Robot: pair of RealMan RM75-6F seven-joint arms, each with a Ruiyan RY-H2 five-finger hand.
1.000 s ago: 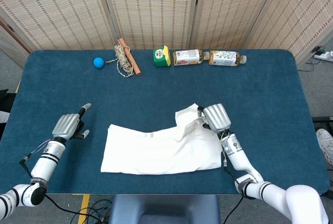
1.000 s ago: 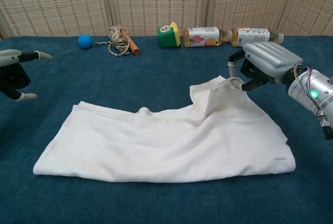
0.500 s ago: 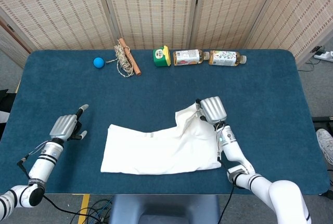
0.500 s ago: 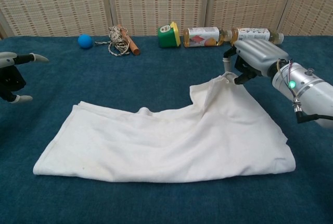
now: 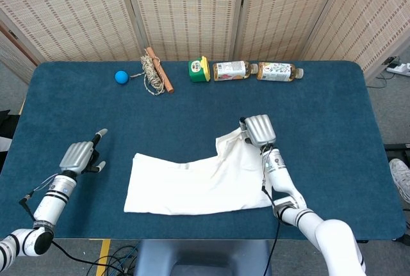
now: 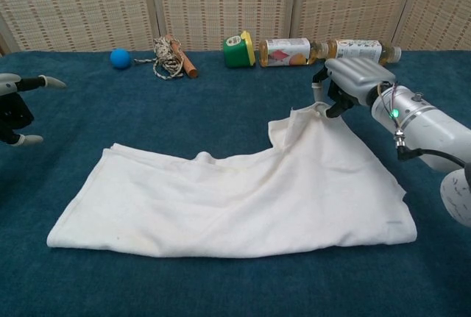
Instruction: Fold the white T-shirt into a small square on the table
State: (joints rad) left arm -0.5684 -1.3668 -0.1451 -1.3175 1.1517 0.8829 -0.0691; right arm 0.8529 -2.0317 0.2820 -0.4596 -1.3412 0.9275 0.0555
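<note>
White T-shirt [image 6: 243, 199] lies half-folded on the blue table [image 5: 333, 116], near the front edge. Right hand [image 6: 352, 76] pinches its raised far corner; left hand [image 5: 78, 155] hovers off left, fingers apart, empty.

1. No text, brand, number or sign can be read in either view.
2. The two bottles [image 6: 293, 51] [image 6: 363, 49] lying at the far edge of the tabletop [image 5: 333, 135] carry printed labels, too small and blurred to read.
3. The green container [image 6: 238, 49] beside them shows a pale mark, also illegible.
</note>
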